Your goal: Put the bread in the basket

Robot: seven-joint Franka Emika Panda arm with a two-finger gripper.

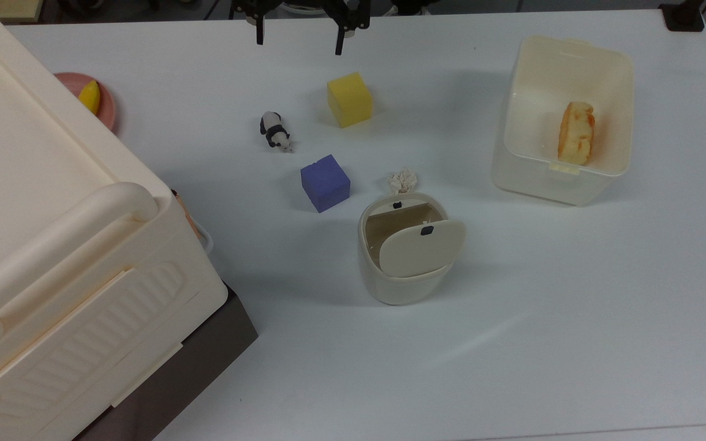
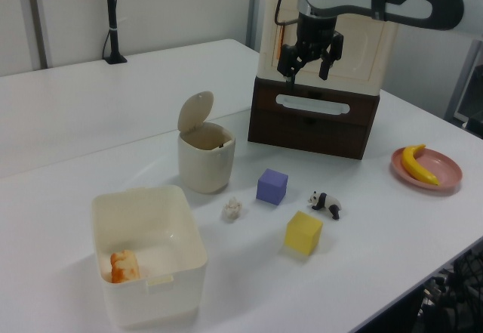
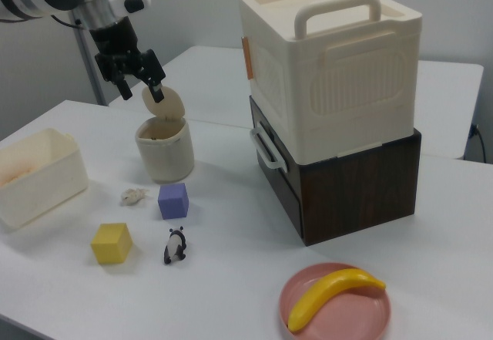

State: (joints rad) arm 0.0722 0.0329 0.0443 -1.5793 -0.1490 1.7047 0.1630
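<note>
Bread (image 1: 576, 133) already lies inside the basket (image 1: 515, 171) at 3 o'clock on the tabletop (image 1: 573, 306), tool (image 1: 299, 38) spread wide and empty high at 12 o'clock, so placing looks done; next just needs parking clear.

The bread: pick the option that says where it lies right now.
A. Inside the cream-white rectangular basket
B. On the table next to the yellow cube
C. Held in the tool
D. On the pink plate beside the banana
A. The bread lies on the floor of the basket, within its walls, while the tool hangs open and empty far from it.
</note>
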